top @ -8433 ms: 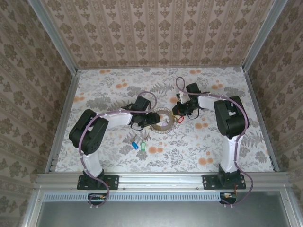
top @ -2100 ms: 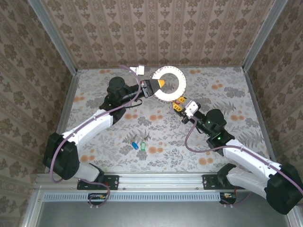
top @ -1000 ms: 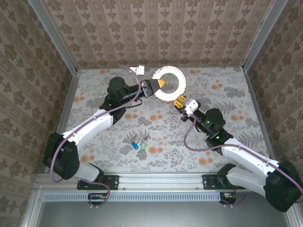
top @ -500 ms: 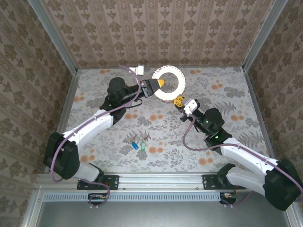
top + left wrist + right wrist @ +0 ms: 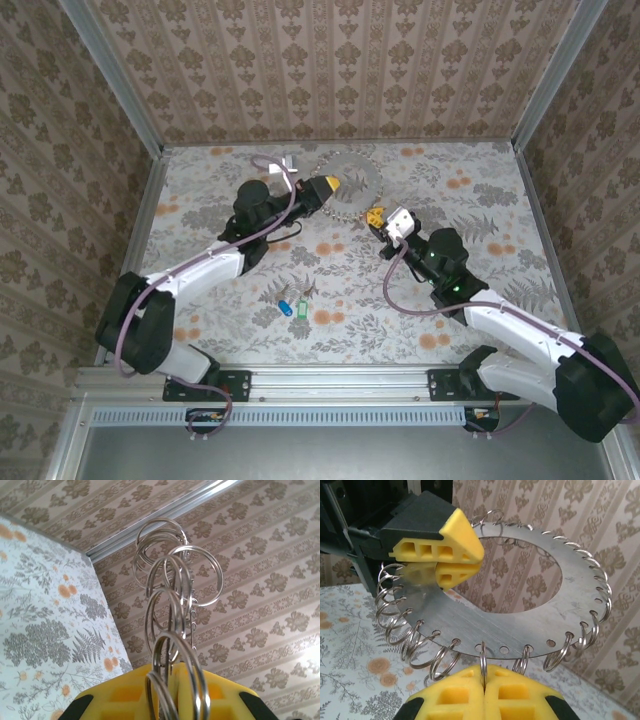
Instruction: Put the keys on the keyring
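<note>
Evidently the loose keys are waiting their turn: a blue-headed key [image 5: 285,306] and a green-headed key [image 5: 302,307] lie untouched on the flowered surface [image 5: 509,263], well apart from the keyring on its arm-base side. Next along, the left hand [image 5: 465,563] has its yellow fingers pressed together on the keyring [image 5: 470,625]. This is a flat, silvery plate ring with small holes round its rim, and a small split ring hangs from most of them. The hand clamps the flat band on one side, which leaves the rest of the rim free. The keyring is held off the surface and tilted, its face turned toward the right hand. I judge this is so the dangling rings can be reached from that side while the plate is kept from swinging. Just below the keyring's lower rim, the right hand [image 5: 483,692] has its fingers fully together. One split ring [image 5: 482,662], seen edge-on, runs down into the seam between them, so it appears pinched there, likely to steady it for threading. Whether a key is also caught between those fingers I cannot tell.
</note>
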Controlling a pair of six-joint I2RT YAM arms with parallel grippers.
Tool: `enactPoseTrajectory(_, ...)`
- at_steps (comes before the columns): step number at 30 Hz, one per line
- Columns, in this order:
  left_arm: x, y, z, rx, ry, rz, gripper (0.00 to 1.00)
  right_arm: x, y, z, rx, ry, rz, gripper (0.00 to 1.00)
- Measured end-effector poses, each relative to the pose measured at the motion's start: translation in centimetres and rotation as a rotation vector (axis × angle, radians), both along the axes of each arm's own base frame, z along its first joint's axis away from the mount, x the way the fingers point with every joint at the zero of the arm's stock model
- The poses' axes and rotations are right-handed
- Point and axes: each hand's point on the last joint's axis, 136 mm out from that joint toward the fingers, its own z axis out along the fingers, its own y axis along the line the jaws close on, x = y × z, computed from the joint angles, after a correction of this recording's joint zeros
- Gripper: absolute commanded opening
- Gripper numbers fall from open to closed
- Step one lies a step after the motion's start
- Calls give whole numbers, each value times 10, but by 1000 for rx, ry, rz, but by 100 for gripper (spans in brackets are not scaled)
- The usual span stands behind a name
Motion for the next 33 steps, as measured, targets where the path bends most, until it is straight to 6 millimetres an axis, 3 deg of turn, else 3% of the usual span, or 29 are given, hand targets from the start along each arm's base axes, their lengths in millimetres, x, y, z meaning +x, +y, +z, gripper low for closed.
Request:
enactPoseTrajectory(8,16,-7,-49,-84,198,13,20,13,-5,-26,9,131,-14,0)
enactPoseTrajectory(12,21,-11,-73,-84,284,26,25,18,-5,-17,41,148,2,0)
enactPoseTrajectory(14,20,-12,-79,-84,306,29,28,20,-6,-18,53,162,7,0)
enactPoseTrajectory(21,16,-13,-108,-53,385,44,54,32,-10,-10,64,186,11,0)
enactPoseTrajectory(33,7,-9,-136,-7,438,55,73,42,-19,-40,7,317,27,0)
